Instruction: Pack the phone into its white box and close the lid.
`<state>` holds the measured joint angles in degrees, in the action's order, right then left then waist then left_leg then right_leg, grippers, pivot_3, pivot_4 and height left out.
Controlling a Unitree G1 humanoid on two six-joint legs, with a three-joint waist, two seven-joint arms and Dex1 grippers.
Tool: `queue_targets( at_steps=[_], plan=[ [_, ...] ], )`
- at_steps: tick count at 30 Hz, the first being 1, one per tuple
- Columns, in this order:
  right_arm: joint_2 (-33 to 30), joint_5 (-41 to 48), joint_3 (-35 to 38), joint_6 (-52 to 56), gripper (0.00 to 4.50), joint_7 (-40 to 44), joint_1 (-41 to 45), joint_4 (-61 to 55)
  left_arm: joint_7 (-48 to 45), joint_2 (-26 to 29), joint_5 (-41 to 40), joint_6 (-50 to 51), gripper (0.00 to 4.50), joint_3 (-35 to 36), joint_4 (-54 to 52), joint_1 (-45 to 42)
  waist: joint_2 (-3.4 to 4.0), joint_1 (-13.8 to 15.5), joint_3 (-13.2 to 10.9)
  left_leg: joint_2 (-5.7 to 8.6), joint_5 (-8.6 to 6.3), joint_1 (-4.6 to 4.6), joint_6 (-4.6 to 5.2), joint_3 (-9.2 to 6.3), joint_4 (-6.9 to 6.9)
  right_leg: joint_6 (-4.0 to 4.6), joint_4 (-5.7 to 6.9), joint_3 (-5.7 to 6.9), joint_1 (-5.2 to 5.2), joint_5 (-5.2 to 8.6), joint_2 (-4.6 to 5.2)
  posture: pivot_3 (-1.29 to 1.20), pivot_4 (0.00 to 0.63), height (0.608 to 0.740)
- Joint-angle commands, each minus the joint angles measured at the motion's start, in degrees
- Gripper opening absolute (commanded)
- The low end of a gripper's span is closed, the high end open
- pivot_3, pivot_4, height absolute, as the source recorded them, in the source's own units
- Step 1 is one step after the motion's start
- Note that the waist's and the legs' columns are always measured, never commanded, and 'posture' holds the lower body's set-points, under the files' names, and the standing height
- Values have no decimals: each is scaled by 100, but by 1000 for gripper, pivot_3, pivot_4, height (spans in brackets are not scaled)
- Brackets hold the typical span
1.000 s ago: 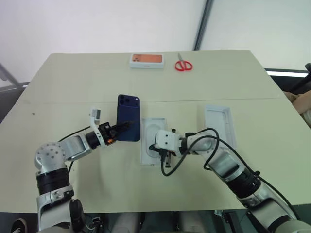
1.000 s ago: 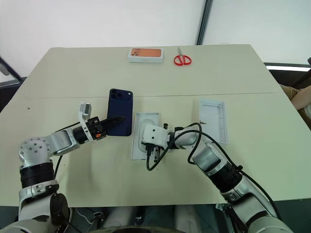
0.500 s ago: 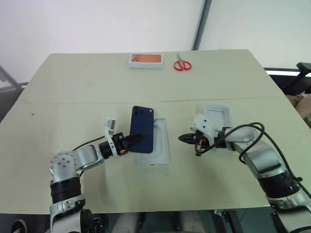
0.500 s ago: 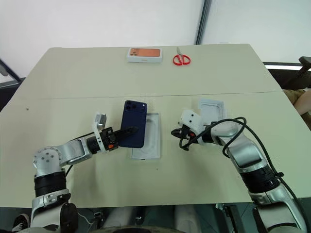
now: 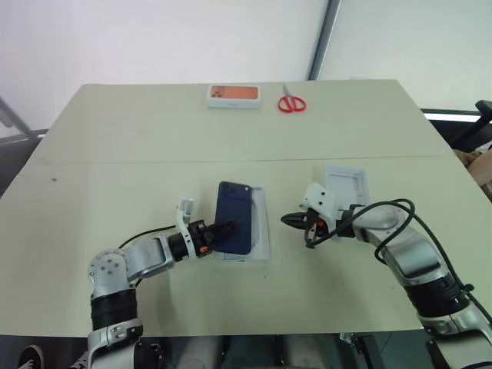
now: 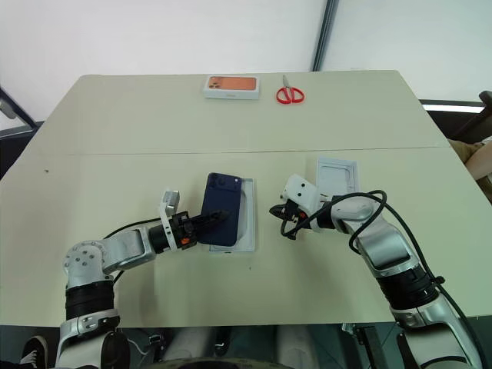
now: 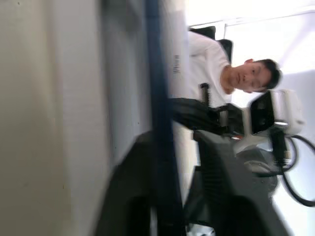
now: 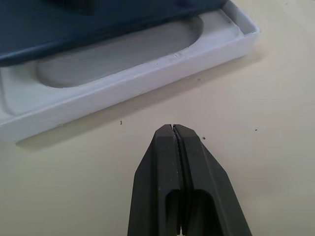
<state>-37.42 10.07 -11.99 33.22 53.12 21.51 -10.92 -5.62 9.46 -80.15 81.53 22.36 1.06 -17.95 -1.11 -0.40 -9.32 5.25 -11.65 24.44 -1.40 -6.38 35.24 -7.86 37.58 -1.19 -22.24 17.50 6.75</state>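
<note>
The dark navy phone (image 5: 234, 225) lies tilted over the left part of the white box (image 5: 260, 231), whose pale floor with an oval outline (image 8: 123, 49) shows beneath it. My left gripper (image 5: 227, 228) reaches in level from the left. Its fingers (image 7: 221, 182) straddle the phone's near edge (image 7: 160, 123), and one finger stands a little off that edge, so the gripper looks open. My right gripper (image 5: 287, 221) is shut on nothing and hovers just off the tabletop to the right of the box. The lid (image 5: 346, 184) lies open side up behind the right hand.
An orange-topped white box (image 5: 232, 95) and red scissors (image 5: 291, 103) lie at the table's far edge. Black cables (image 5: 384, 215) loop around my right forearm. A person in a white shirt (image 7: 209, 59) is beyond the table.
My left gripper carried the phone to the right and down onto the box, and its fingers have spread. My right gripper drew away from the box to the right and stays shut.
</note>
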Motion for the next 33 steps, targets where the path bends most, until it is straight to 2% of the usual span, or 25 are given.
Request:
queue_targets(
  at_steps=[1, 3, 4, 11, 18, 28, 33],
  plan=[
    [48, 14, 23, -81, 0, -45, 104, -118, -3, 151, -172, 3, 3407, -177, -155, -70, 0, -6, 0, 0, 0, 0, 0, 0, 0, 0, 0, 0, 1, 0, 0, 0, 150, 740],
    [65, -11, 2, -108, 0, -59, 119, -87, -49, 272, -93, -47, 4443, -299, -283, -84, 2, -17, 1, 0, 0, -1, 0, 0, -1, 0, 0, 0, 0, 0, -1, 0, 150, 740],
    [73, -24, -12, -125, 0, -65, 131, -64, -95, 342, -104, -44, 4483, -359, -340, -90, 4, -19, 2, 0, 0, -2, 0, 0, -2, 0, 0, 0, 0, 0, -1, 0, 150, 740],
    [150, -37, -96, -164, 0, -94, 210, -6, -348, 827, -109, -143, 4483, -643, -627, -90, 4, -32, 2, -3, 0, -2, -1, 1, -5, 0, 0, -2, -4, 0, -3, 0, 150, 740],
    [205, -68, -173, -209, 0, -91, 239, 48, -407, 1086, -296, -241, 4483, -708, -708, -112, 4, -20, 2, -2, 0, -1, 0, 1, -5, 1, 0, -3, -4, 0, -2, 0, 150, 740],
    [299, -90, -217, -244, 0, -95, 351, 164, -816, 1713, -104, -300, 4483, -840, -812, -124, 4, -25, 1, -2, 0, -1, 0, 0, -6, 1, 0, -3, -6, 1, -2, 0, 150, 740],
    [315, -89, -242, -267, 0, -72, 390, 213, -1288, 2306, 179, -516, 4483, -599, -710, -290, 4, -28, 0, -2, 0, -1, 0, 0, -8, 1, 0, -3, -7, 1, -2, 0, 150, 740]
  ],
)
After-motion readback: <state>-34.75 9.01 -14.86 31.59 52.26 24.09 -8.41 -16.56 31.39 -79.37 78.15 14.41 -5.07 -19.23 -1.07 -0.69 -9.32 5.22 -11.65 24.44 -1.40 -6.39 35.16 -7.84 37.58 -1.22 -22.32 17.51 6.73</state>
